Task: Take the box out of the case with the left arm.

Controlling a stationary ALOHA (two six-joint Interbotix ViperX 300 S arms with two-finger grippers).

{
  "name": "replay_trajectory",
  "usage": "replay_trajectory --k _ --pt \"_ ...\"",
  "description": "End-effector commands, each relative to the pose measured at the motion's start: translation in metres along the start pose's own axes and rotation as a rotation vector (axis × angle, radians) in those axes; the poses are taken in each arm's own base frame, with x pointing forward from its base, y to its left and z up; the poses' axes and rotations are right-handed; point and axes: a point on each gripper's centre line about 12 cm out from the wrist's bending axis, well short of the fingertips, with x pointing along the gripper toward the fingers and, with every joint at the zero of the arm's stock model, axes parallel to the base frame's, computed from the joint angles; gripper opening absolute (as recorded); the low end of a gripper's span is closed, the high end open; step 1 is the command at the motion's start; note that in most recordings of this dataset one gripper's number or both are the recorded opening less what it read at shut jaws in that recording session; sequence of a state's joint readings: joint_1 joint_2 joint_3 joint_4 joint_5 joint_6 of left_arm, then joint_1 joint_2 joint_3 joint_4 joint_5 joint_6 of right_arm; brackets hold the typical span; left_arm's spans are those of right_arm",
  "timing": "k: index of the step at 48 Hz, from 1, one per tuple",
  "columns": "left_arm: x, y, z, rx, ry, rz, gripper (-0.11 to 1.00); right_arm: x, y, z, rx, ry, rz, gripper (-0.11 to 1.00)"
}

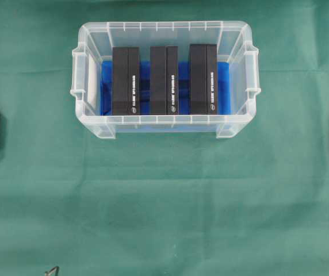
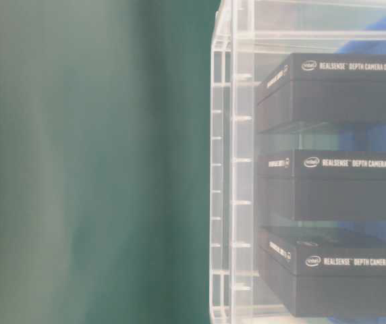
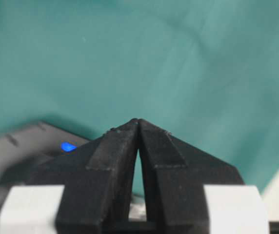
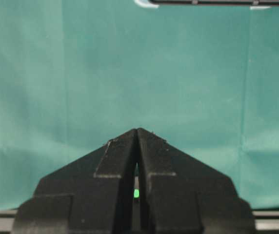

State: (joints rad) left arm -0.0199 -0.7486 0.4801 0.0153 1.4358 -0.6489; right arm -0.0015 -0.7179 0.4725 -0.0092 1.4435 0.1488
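Three black rectangular cardboard boxes (image 1: 126, 81) stand side by side on the blue lining inside the clear rimmed plastic case (image 1: 90, 64), which sits toward twelve o'clock on the green cloth (image 1: 164, 201). The left gripper (image 3: 138, 122) and right gripper (image 4: 137, 130) both show fingertips pressed together, holding nothing, above bare cloth.
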Motion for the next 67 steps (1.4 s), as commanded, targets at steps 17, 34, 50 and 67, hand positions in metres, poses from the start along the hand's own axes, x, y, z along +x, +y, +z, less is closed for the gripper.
replay_trajectory --k 17,34,50,67 --pt "-0.005 0.006 -0.004 -0.837 0.030 0.100 0.00 -0.008 0.000 0.004 0.002 -0.022 -0.004 0.01" --pt "-0.004 0.010 0.000 -0.818 0.033 0.124 0.00 -0.008 0.000 0.004 0.002 -0.022 -0.004 0.01" --pt "-0.004 0.043 0.022 -0.841 -0.016 0.172 0.00 -0.007 -0.001 0.004 0.002 -0.020 -0.008 0.01" --pt "0.001 0.063 0.041 -0.765 -0.001 0.227 0.00 -0.007 -0.002 0.004 0.001 -0.021 -0.015 0.01"
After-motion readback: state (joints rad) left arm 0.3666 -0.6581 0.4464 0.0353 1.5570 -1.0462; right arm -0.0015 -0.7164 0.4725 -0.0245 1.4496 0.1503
